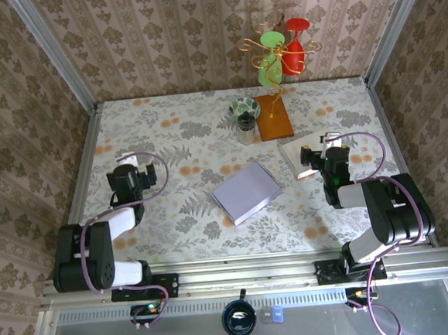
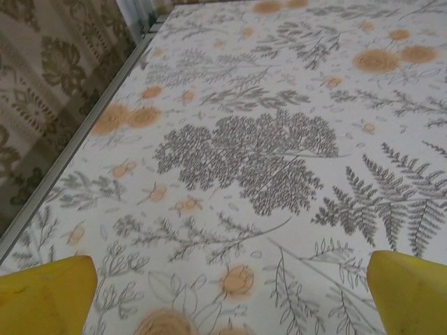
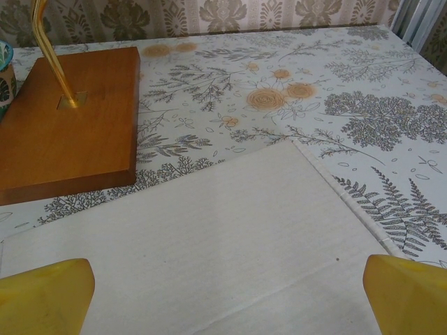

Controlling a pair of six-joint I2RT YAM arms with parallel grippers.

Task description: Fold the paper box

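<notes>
Paper box (image 1: 246,192) flat; left fingers (image 2: 42,293), right fingers (image 3: 43,296) spread.

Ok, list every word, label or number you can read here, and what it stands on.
None can be read.
The flat lavender paper box, the white textured board, the brown wooden stand base and the floral tablecloth bear no lettering.
The small blue item by the near rail is too small to tell.

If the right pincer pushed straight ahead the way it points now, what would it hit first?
Most likely the white sheet lying flat right before the open right pincer; the wooden base sits farther on, to the left.
</notes>
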